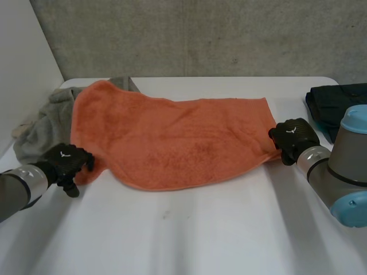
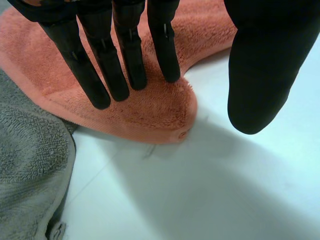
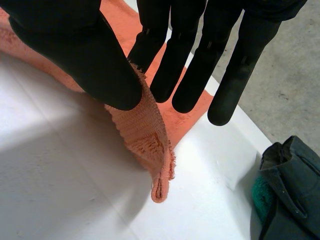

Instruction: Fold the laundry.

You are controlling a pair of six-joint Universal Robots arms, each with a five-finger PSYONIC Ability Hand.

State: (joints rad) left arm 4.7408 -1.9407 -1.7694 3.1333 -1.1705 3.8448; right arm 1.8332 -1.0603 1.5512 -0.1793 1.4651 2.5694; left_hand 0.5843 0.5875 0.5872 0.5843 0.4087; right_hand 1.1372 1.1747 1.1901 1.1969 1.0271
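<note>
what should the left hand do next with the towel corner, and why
Probably close the left hand on the orange towel corner: its straight fingers lie on it, thumb apart over the bare table, while the right hand pinches its corner.

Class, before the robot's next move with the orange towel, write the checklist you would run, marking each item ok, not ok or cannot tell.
1. Right hand pinches orange towel's corner: ok.
2. Left hand grips its corner: not ok, straight fingers rest on top, thumb apart.
3. Towel spread out: ok.
4. Towel apart from grey cloth: not ok, they touch.
5. Dark garment apart from towel: ok.
</note>
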